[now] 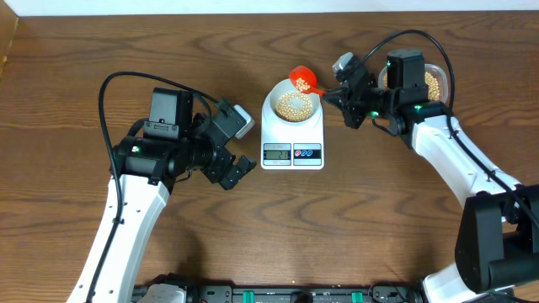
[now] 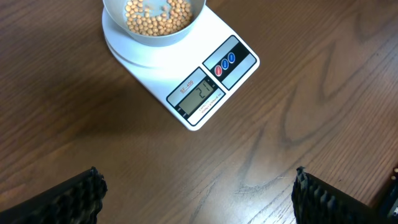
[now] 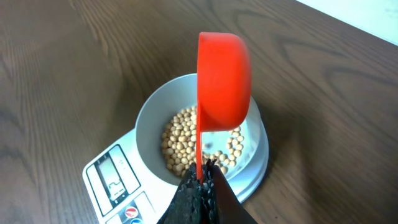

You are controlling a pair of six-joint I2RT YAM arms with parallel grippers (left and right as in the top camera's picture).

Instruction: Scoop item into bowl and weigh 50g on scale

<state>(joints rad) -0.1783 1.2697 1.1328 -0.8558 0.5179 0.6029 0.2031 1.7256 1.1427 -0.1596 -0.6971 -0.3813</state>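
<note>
The pale bowl sits on the white scale and holds a layer of tan beans. They also show in the right wrist view: bowl, beans, scale. My right gripper is shut on the handle of an orange scoop, tipped on its side over the bowl's far right rim. My left gripper is open and empty, left of the scale's front. In the left wrist view the scale and bowl lie ahead of the jaws.
A clear tub holding more beans stands at the far right, behind my right arm. The scale's screen shows digits. Wooden table all round.
</note>
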